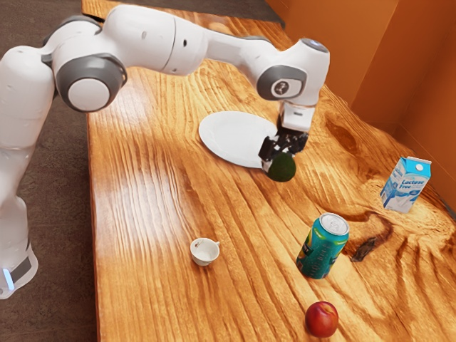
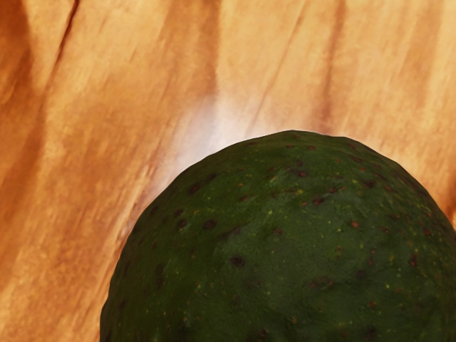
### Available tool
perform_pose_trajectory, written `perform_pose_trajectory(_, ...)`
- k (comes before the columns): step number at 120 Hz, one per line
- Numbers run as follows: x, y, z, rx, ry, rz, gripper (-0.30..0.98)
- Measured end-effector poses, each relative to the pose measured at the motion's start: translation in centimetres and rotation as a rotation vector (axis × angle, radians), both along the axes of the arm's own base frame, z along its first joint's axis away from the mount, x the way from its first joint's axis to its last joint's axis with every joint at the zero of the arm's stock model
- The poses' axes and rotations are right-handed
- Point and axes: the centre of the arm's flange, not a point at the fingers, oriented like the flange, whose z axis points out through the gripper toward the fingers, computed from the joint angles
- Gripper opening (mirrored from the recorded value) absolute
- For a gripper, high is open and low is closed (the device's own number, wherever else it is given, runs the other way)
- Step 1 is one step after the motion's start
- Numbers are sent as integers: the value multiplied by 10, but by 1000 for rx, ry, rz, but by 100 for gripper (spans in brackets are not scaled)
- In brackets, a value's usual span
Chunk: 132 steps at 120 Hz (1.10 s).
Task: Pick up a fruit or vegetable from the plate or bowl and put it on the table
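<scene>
Working across from the exterior view's left, we record the white arm (image 1: 146, 35) reaching over a grained wooden table (image 1: 142, 214). First comes a small white cup (image 1: 204, 252), upright, its handle toward the exterior view's right. Farther up the view, and slightly to the right of the cup, we note a round white plate (image 1: 231, 135) lying flat.

At the plate's right-hand edge in that view we find our black gripper (image 1: 278, 161), pointing down. Its claw is closed around the dark green avocado (image 1: 283, 168) — one fingertip is visible against the side, the other hidden. In the wrist view we see the fruit's speckled skin with bare wood around it; whether it touches the table we cannot tell.

Next we log a teal drinks can (image 1: 323, 246), standing upright, with a red plum (image 1: 322, 319) near it, lower in the view. Last — farthest right — we list a blue and white carton (image 1: 406, 187) labelled "Lactose Free", also upright.
</scene>
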Motion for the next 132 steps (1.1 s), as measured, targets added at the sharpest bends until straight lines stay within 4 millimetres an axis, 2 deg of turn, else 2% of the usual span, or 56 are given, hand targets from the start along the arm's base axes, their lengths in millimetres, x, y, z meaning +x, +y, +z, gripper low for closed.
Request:
perform_pose_trajectory(14,0,-12,-4,2,8,-6,17)
perform_pose_trajectory(111,-2,-27,-10,12,35,11,19)
perform_pose_trajectory(121,-4,-34,-11,10,58,1,42)
perform_pose_trajectory(132,-8,-35,-11,11,88,9,51)
